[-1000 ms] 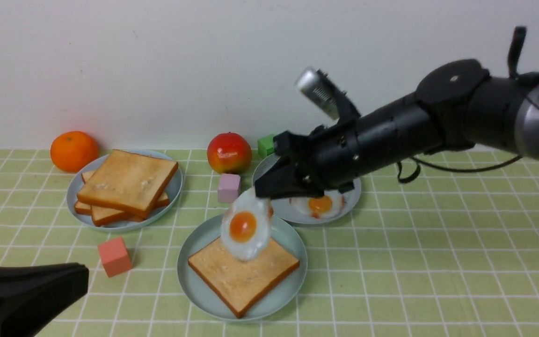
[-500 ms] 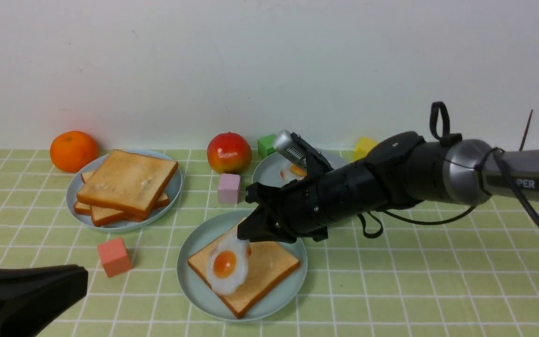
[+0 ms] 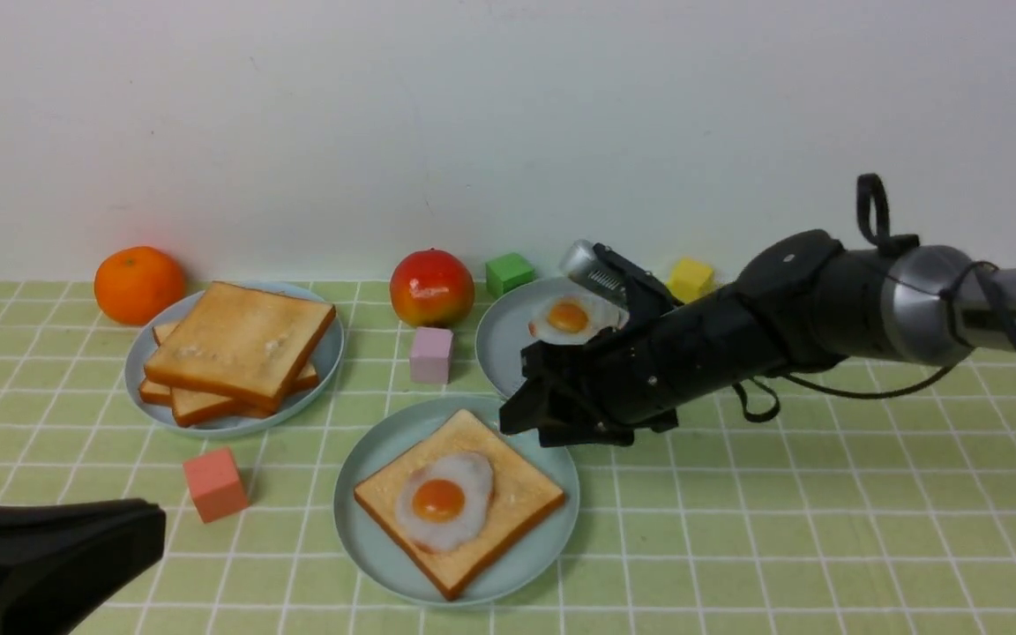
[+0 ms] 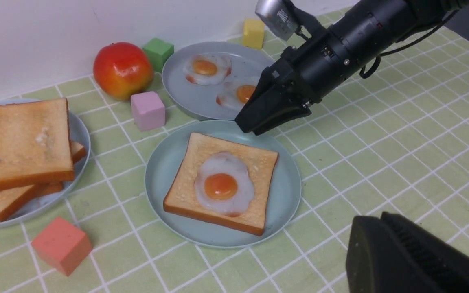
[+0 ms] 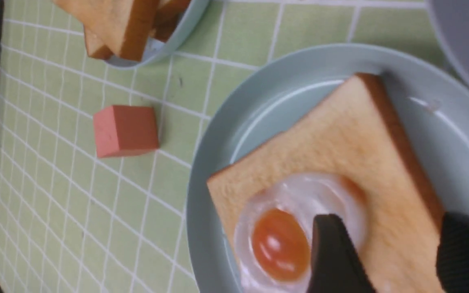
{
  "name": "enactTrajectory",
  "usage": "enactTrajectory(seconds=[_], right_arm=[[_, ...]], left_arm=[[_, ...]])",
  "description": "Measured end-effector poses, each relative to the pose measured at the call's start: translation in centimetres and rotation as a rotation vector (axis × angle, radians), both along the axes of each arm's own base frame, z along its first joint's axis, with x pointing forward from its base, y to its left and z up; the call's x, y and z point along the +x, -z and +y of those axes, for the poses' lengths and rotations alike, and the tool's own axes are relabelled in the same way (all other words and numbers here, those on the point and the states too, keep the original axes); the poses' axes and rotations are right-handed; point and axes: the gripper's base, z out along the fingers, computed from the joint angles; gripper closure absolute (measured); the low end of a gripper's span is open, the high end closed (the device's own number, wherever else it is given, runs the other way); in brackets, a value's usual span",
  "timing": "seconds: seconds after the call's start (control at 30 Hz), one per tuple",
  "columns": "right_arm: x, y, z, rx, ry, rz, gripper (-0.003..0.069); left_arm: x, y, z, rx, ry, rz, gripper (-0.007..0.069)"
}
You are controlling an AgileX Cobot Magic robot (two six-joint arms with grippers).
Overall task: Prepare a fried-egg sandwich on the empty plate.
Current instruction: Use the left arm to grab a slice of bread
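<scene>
A plain off-white wall (image 3: 296, 132) rises behind the bench (image 3: 825, 529), which has a pale green top gridded with thin white lines. Light is soft and even, casting only faint shadows.

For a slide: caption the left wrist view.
Fried egg on toast on mint plate; right gripper's jaws near rim.

Egg (image 3: 443, 511) on toast (image 3: 521, 489) on plate (image 3: 376, 450)

I work at a staged test bench, not a real kitchen: a green checked cloth (image 3: 825, 547) runs to a bare white wall (image 3: 384, 132), with a glossy toy egg (image 4: 223, 188), a pink cube (image 3: 431, 353) and a salmon cube (image 3: 215, 483) laid out.
</scene>
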Motion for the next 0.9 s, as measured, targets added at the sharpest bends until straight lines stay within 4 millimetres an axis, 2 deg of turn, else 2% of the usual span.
enactTrajectory(seconds=[0.07,0.1,0.2,0.23,0.27,0.3,0.33,0.37,0.4,0.43,0.47,0.5,0.57,0.6,0.63,0.7,0.77,0.8,0.87,0.9], right_arm=[[-0.5,-2.6,-1.7,-0.018,-0.036,-0.012,0.0336],[-0.7,-3.2,-2.1,-0.024,-0.046,-0.011,0.0348],[-3.7,-8.8,-4.5,-0.177,-0.143,-0.070,0.0513],[-4.5,-9.9,-4.9,-0.217,-0.156,-0.086,0.0537],[-4.7,-10.2,-5.0,-0.227,-0.157,-0.090,0.0552],[-6.5,-12.8,-6.0,-0.303,-0.160,-0.130,0.0607],[-6.5,-12.7,-6.1,-0.315,-0.160,-0.125,0.0613],[-7.6,-14.1,-6.7,-0.360,-0.153,-0.146,0.0637],[-9.5,-16.3,-7.7,-0.427,-0.128,-0.188,0.0655],[-9.7,-16.5,-7.8,-0.433,-0.124,-0.193,0.0656],[-11.6,-18.1,-8.5,-0.461,-0.100,-0.235,0.0656],[-12.4,-18.6,-8.8,-0.473,-0.091,-0.249,0.0656],[-15.4,-20.1,-9.9,-0.482,-0.066,-0.305,0.0656],[-15.6,-20.1,-10.0,-0.481,-0.062,-0.307,0.0656],[-17.8,-20.7,-10.8,-0.473,-0.048,-0.339,0.0656],[-19.6,-20.8,-11.5,-0.466,-0.037,-0.363,0.0655],[-21.4,-20.7,-12.2,-0.455,-0.023,-0.390,0.0655],[-21.8,-20.6,-12.3,-0.454,-0.021,-0.395,0.0655],[-23.6,-20.4,-13.1,-0.442,-0.006,-0.429,0.0652],[-24.0,-20.3,-13.2,-0.439,-0.002,-0.437,0.0652]], left_arm=[[0.0,0.1,0.0,-0.002,-0.001,0.009,0.0596],[0.1,0.1,-0.1,-0.005,-0.003,0.015,0.0596],[1.3,1.1,-1.2,-0.001,-0.034,0.123,0.0596],[1.8,1.5,-1.6,0.009,-0.043,0.156,0.0596],[1.9,1.6,-1.7,0.013,-0.044,0.164,0.0596],[2.9,2.6,-2.6,0.055,-0.053,0.224,0.0596],[3.0,2.7,-2.8,0.059,-0.055,0.232,0.0596],[3.6,3.4,-3.3,0.090,-0.060,0.270,0.0596],[4.8,4.4,-4.4,0.144,-0.066,0.330,0.0596],[4.9,4.5,-4.5,0.150,-0.068,0.337,0.0596],[6.0,4.9,-5.4,0.181,-0.072,0.371,0.0596],[6.6,5.0,-5.9,0.196,-0.076,0.385,0.0596],[8.6,4.9,-6.9,0.217,-0.101,0.405,0.0610],[8.9,5.0,-7.1,0.224,-0.104,0.411,0.0616],[10.8,4.5,-7.2,0.229,-0.141,0.411,0.0638],[12.8,4.4,-7.0,0.236,-0.186,0.425,0.0638],[15.7,4.3,-6.4,0.241,-0.245,0.442,0.0638],[16.1,4.2,-6.1,0.240,-0.256,0.438,0.0638],[19.8,4.6,-4.9,0.264,-0.316,0.461,0.0638],[20.8,5.1,-4.7,0.276,-0.326,0.474,0.0638]])
